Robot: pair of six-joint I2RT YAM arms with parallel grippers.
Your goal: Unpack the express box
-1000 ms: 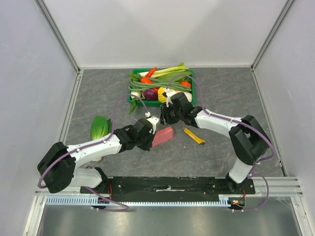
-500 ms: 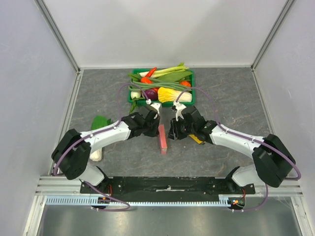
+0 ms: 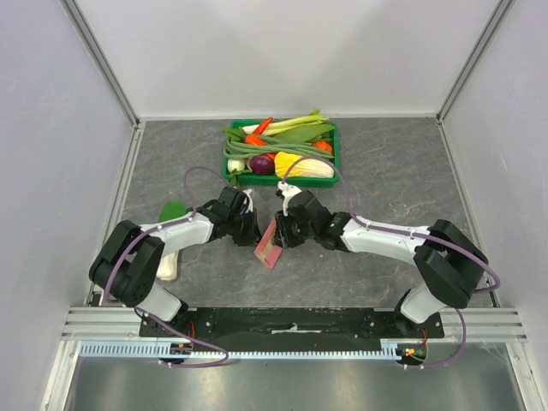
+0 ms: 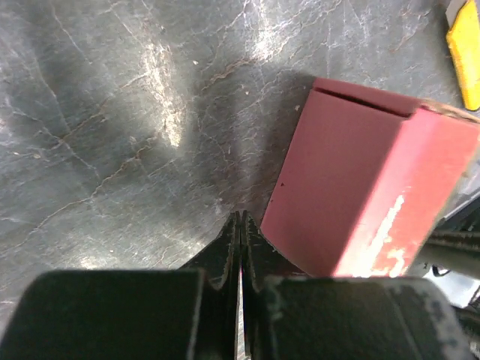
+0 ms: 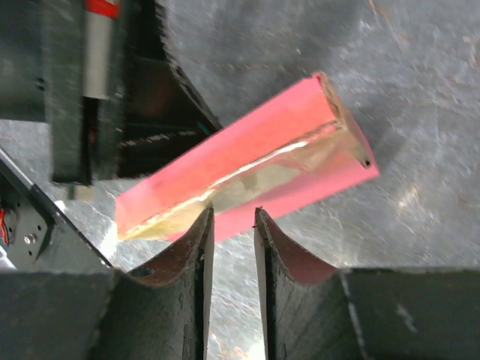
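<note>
Grey desk (image 3: 385, 171) centre: propping express box (image 3: 269, 243) tilted on edge, left gripper (image 4: 240, 219) jaws pressed together at its 10 o'clock, right gripper (image 5: 233, 214) jaws narrowly apart by taped seam (image 5: 247, 169), pinch unclear; next probably needing seam prying.

Bright, even light fills the top view, which is sharp throughout, with soft shadows under the arms (image 3: 377, 227) towards the near edge of the tabletop (image 3: 411, 171). In the left wrist view, white glare streaks the stone and the left gripper (image 4: 240, 225) is blurred. In the right wrist view, tape on the express box (image 5: 247, 176) glints and the right gripper (image 5: 232, 217) is out of focus.
</note>
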